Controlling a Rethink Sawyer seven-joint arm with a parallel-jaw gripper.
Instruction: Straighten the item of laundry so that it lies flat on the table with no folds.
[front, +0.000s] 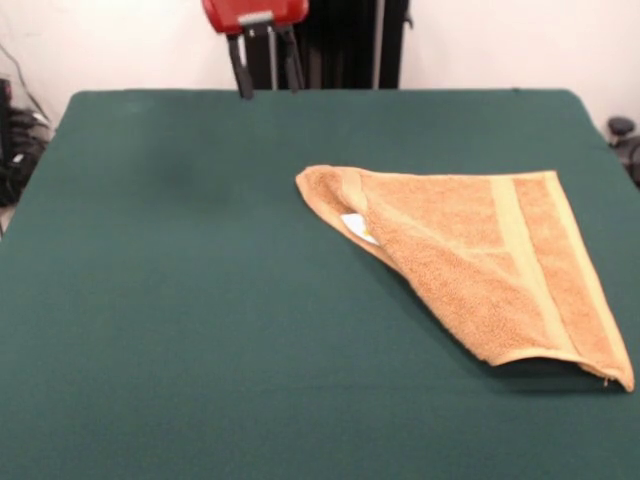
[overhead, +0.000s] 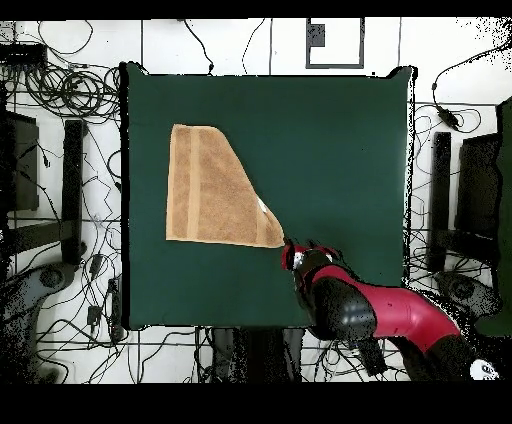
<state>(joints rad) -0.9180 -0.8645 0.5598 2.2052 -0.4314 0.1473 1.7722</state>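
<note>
Hovering hand beside folded towel

towel on table, gripper beside

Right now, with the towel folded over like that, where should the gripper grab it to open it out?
Probably the folded-over corner of the terry towel, at the point by the white label. Its diagonal edge shows the flap lies doubled on top. The gripper could come down from above at that tip, on the open side of the green table, and pull away from the banded hem.
</note>
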